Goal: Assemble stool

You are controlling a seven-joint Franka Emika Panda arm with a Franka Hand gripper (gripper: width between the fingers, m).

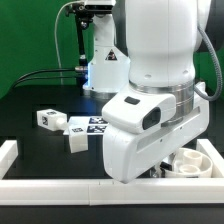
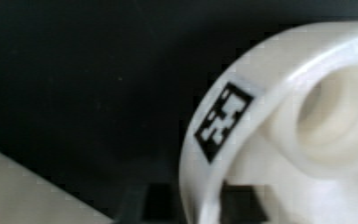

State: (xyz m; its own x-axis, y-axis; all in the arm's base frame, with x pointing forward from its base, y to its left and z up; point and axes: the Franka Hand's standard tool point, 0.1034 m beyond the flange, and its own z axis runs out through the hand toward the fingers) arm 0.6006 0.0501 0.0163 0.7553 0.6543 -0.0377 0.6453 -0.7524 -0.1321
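I count one round seat (image 1: 187, 161) on the black table (image 1: 30, 95), near the exterior view's lower right, half hidden by the arm (image 1: 150, 120). Two loose legs (image 1: 47, 118) (image 1: 77, 141) lie beside the one marker board (image 1: 92, 125). The gripper is down by the seat. I cannot tell whether the jaws grasp it.
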